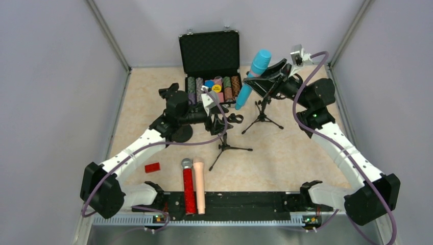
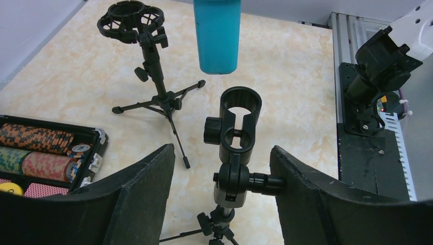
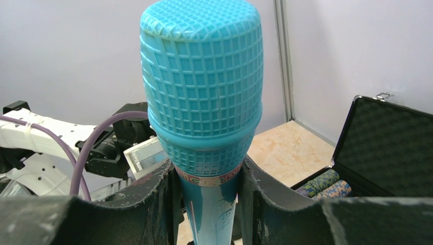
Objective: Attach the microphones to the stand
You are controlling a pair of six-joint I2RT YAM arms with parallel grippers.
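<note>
My right gripper [image 1: 266,76] is shut on the light blue microphone [image 1: 254,77] just below its head and holds it tilted in the air, tail down; the right wrist view shows it clamped [image 3: 207,168]. The blue tail [image 2: 217,35] hangs just above the ring clip of the near black stand [image 2: 239,125]. My left gripper [image 2: 222,153] is open around that stand's neck; its right finger [image 2: 306,194] touches the side knob and the left finger is apart. The glittery red microphone [image 1: 189,190] and the peach one [image 1: 199,185] lie side by side near the front edge.
A second tripod stand [image 2: 153,76] with a round shock mount stands beyond the first, also visible from above [image 1: 262,109]. An open black case of poker chips [image 1: 210,56] sits at the back. A small flat red block [image 1: 152,167] lies front left. Walls enclose the table.
</note>
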